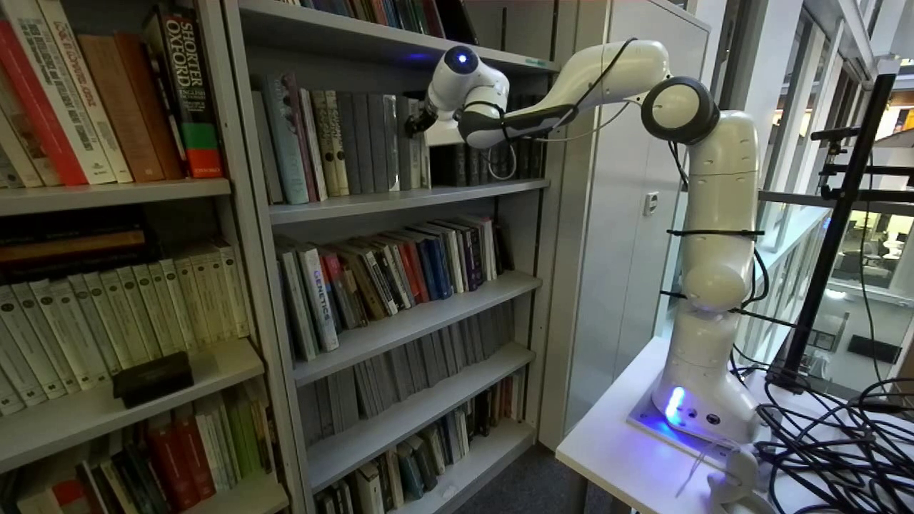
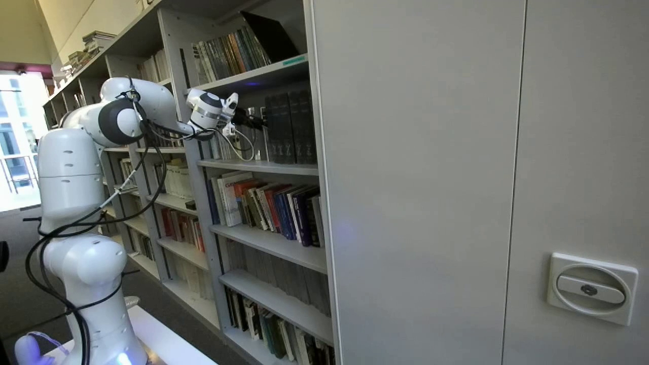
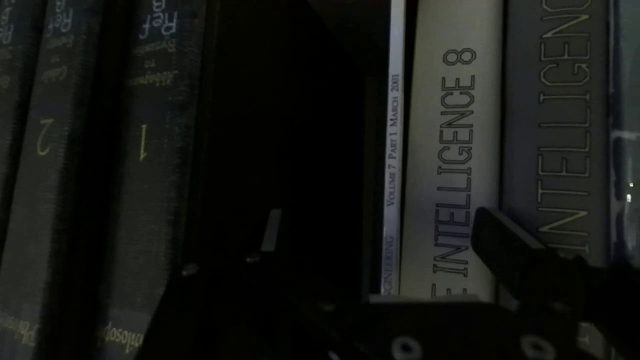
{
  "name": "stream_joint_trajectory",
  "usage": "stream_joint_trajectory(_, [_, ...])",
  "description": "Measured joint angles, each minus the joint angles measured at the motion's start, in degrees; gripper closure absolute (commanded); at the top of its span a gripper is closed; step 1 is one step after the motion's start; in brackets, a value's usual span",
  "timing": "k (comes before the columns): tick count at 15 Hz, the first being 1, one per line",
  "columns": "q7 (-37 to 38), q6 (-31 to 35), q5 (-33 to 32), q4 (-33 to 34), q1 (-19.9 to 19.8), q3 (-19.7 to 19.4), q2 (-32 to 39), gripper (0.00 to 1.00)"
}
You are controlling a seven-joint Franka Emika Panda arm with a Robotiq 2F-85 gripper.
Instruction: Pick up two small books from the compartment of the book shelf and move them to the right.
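Tall and grey, the book shelf (image 1: 428, 316) is at the back, and in its compartment (image 1: 400, 200) a thin white book (image 3: 395, 150) and a pale book (image 3: 456, 165) stand side by side, maybe the two we want, apart from the black books (image 3: 155, 190). Nothing is held: the gripper (image 3: 377, 220) has its fingers (image 3: 502, 246) wide apart, one in front of the pale book. So it looks like picking up and moving right are both left to do.

The wrist view crops the black volumes (image 3: 150, 190), shadow nearly swallows one finger (image 3: 271, 230) of the pincer (image 3: 377, 225), and in an exterior view the arm (image 1: 721, 178) hides part of the compartment (image 1: 407, 198).
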Motion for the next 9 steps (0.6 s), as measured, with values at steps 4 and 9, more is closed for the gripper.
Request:
stream_joint_trajectory(4, [-1.0,5.1,2.1,-3.5,0.5,0.4,-1.9,0.0])
stream_joint_trajectory(9, [-10.2,9.1,9.8,-7.0,2.8,2.2,-4.4,0.0])
